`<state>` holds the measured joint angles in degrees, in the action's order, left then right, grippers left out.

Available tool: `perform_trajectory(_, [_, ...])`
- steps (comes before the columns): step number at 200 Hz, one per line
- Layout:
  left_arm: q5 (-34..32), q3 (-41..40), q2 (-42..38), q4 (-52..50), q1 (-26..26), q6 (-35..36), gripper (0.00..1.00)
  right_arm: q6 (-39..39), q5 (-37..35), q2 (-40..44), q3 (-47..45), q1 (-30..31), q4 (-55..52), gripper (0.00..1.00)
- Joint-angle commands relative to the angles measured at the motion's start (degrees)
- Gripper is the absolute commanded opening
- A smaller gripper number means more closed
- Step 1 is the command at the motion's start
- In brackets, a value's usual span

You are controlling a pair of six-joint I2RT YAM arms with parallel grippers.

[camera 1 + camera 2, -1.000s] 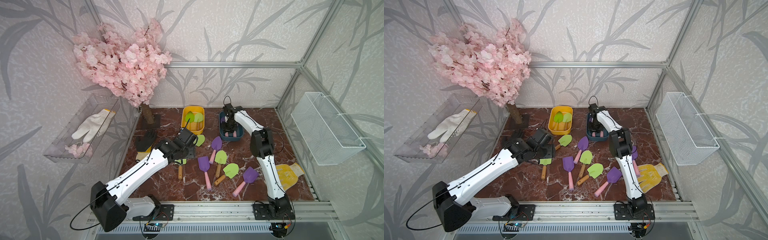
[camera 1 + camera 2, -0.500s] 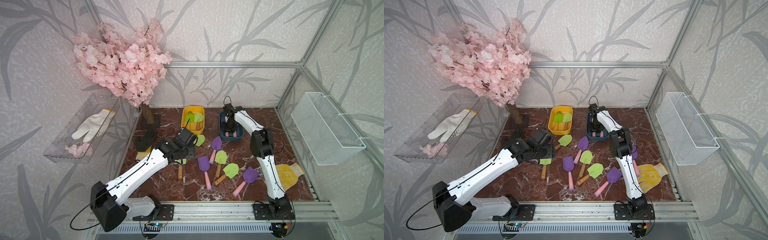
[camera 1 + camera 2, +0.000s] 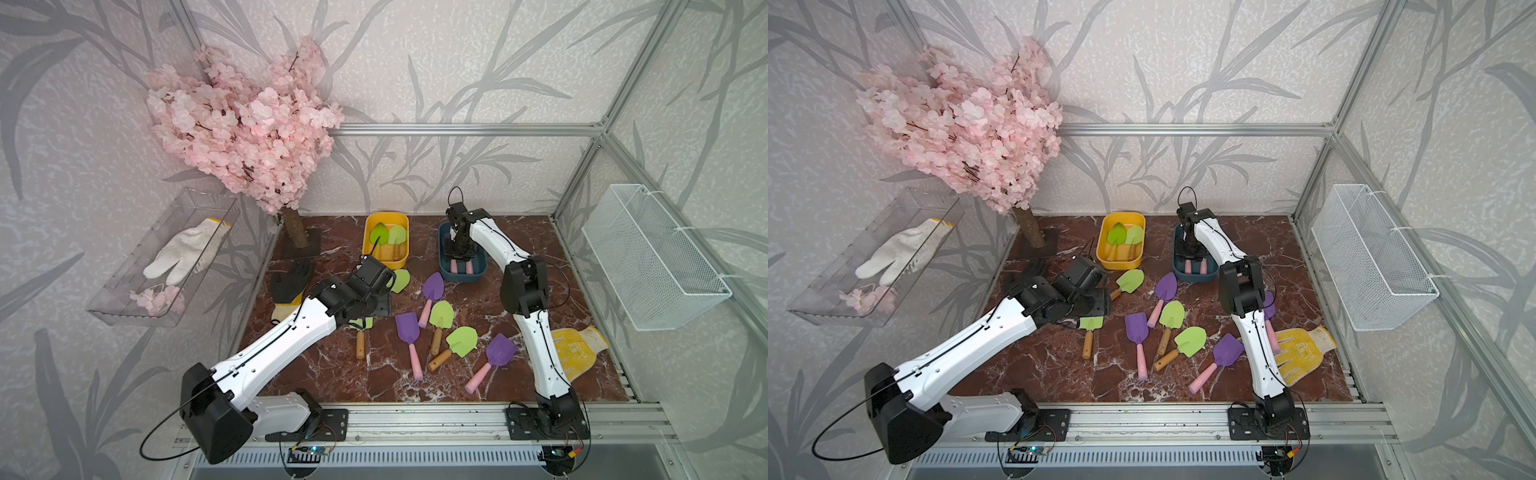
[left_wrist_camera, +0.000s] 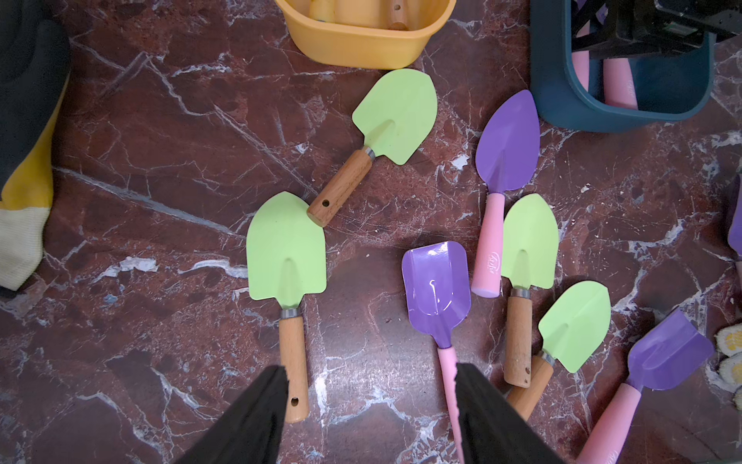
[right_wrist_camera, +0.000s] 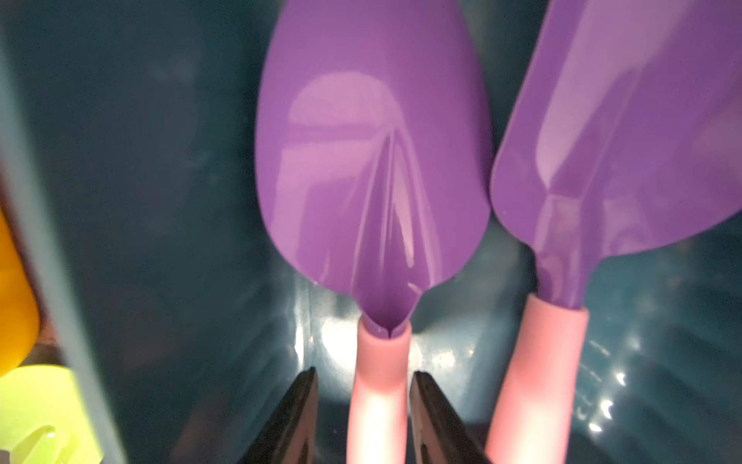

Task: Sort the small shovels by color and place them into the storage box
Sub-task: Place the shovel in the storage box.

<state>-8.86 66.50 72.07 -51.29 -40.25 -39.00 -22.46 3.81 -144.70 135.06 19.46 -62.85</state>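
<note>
My right gripper [image 5: 363,401] is down inside the blue box [image 3: 461,270]. It is open, with a small gap on each side of the pink handle of a purple shovel [image 5: 373,160] lying on the box floor. A second purple shovel [image 5: 622,140] lies beside it. My left gripper [image 4: 371,401] hangs open above the marble table. It sits between a green shovel's wooden handle [image 4: 293,361] and a purple shovel's pink handle [image 4: 447,361] and holds nothing. The yellow box [image 3: 385,262] holds two green shovels. Several green and purple shovels lie loose on the table.
A black and yellow glove [image 3: 289,286] lies at the table's left edge. A yellow knit glove [image 3: 575,347] lies right of the right arm. The pink blossom tree [image 3: 249,133] stands at the back left. The side walls carry a clear shelf [image 3: 124,291] and a white wire basket [image 3: 652,257].
The right gripper's jaws have parted from the pink handle inside the blue box. Both arms otherwise stay where they were, and the left gripper is unchanged.
</note>
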Motion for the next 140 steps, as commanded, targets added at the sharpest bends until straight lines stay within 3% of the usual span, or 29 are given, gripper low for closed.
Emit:
perform_trajectory(1, [-0.4, -0.7, -1.3, 0.5, -0.2, 0.4, 0.70, 0.1, -1.1, 2.8, 1.9, -0.2, -2.4, 0.44])
perform_trajectory(59, [-0.7, -0.8, -3.0, 0.3, -0.2, 0.5, 0.70, -0.3, -2.0, 6.5, 4.3, -0.1, -5.7, 0.47])
perform_trajectory(98, [-1.3, 0.2, -3.5, -0.3, -0.2, 1.3, 0.70, -1.0, -3.7, 14.1, 3.2, 0.0, -7.8, 0.48])
perform_trajectory(123, [-1.3, 1.0, -3.0, -1.2, -0.3, 0.9, 0.70, -1.8, -5.2, 23.5, -4.6, -0.1, -6.7, 0.48])
perform_trajectory(140, [-1.1, 0.9, -3.0, -1.3, -0.3, 0.3, 0.70, -2.8, -6.5, 32.4, -16.1, 0.0, -2.3, 0.48])
